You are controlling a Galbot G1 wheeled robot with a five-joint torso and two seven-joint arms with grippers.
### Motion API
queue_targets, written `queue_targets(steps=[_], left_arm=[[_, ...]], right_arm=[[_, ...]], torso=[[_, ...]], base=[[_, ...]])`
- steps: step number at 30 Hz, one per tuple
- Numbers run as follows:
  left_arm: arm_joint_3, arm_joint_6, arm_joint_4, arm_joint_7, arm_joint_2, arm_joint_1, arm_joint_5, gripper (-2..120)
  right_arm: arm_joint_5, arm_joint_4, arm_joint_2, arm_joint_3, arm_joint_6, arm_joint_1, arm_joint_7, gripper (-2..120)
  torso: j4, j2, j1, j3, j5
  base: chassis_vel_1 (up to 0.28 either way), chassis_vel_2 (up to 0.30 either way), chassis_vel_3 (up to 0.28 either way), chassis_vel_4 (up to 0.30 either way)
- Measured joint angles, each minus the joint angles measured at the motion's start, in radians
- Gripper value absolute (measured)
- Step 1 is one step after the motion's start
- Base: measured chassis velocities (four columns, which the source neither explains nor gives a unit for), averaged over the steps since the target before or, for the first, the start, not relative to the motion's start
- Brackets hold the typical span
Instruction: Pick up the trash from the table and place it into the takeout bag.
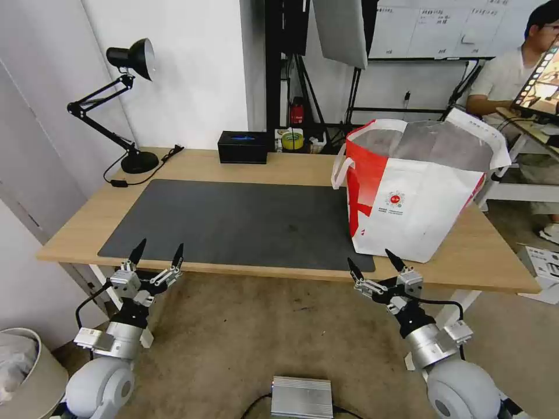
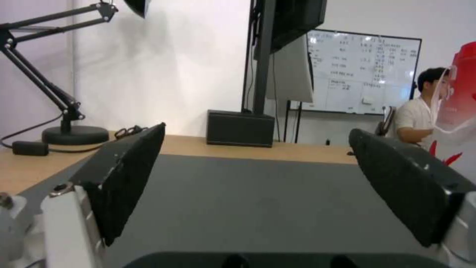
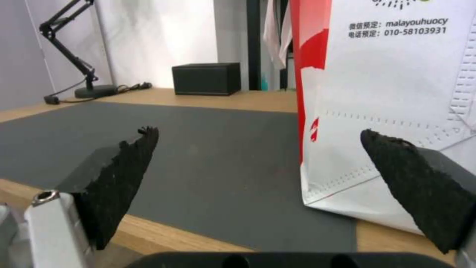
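Head view: the desk (image 1: pixel 279 166) carries a dark grey mat (image 1: pixel 233 221), and the bag (image 1: pixel 416 186) stands upright on the desk at the mat's right end, its near left corner on the mat. The bag's mouth is open and silver lining shows inside; its content cannot be seen. A lamp (image 1: pixel 125 105) stands behind the mat's far left corner, and a black box (image 1: pixel 243 146) sits behind the mat's far edge, near the middle. The left hand (image 1: pixel 157 254) hangs in front of the mat's near left corner, just before the desk edge, with its fingers spread apart and holding nothing. The right hand (image 1: pixel 374 265) hangs in front of the mat's near right corner, close below the bag, also with fingers apart and holding nothing.

Left wrist view: the two black fingers (image 2: pixel 124 178) of the left hand (image 2: pixel 258 147) stand wide apart with the mat (image 2: pixel 258 197) between them. Beyond the mat are the box (image 2: pixel 240 128) and the lamp (image 2: pixel 54 108); a red and white part of the bag (image 2: pixel 459 108) shows at the view's right edge.

Right wrist view: the right hand (image 3: pixel 258 137) has its fingers (image 3: pixel 124 175) wide apart. The bag (image 3: pixel 392 100) stands close before it, its corner on the mat (image 3: pixel 198 149). The box (image 3: pixel 206 79) and the lamp (image 3: pixel 69 56) are behind the mat.
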Motion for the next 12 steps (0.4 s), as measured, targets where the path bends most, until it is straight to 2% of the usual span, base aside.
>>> queue_targets(steps=[12], left_arm=[[0.0,0.001,-0.001,-0.001,0.001,0.0,0.0,100]], right_arm=[[0.0,0.0,0.0,0.0,0.0,0.0,0.0,100]], torso=[[0.0,0.0,0.0,0.0,0.0]], base=[[0.0,0.0,0.0,0.0]])
